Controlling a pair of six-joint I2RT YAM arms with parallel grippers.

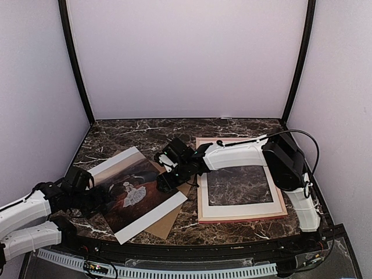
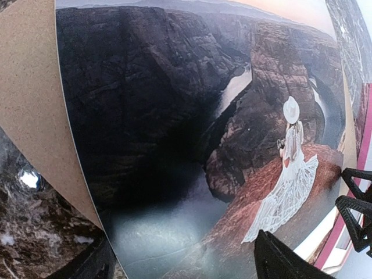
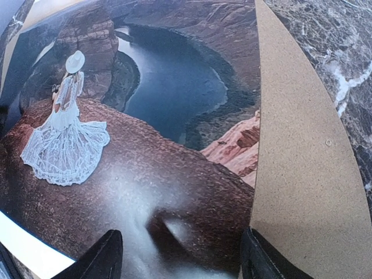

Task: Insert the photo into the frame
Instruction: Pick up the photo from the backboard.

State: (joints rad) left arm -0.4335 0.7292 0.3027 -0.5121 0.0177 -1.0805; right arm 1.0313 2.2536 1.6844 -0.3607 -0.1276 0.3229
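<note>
The photo (image 1: 136, 192), a dark canyon print with a white-dressed figure, lies face up at the left centre on the brown cardboard board (image 1: 168, 224). It fills the left wrist view (image 2: 192, 116) and the right wrist view (image 3: 145, 116). My left gripper (image 1: 104, 200) is open over the photo's left part, its fingers wide apart (image 2: 183, 267). My right gripper (image 1: 165, 177) is open over the photo's right edge (image 3: 183, 261), beside the board (image 3: 302, 174). The pink frame (image 1: 241, 220) lies flat at the right, and a rail of it shows in the left wrist view (image 2: 365, 133).
A white mat border (image 1: 238, 209) with a window lies inside the frame. The marble table (image 1: 133, 133) shows through the window. Light walls close in the back and sides. The right arm (image 1: 238, 154) reaches across the frame's upper left corner.
</note>
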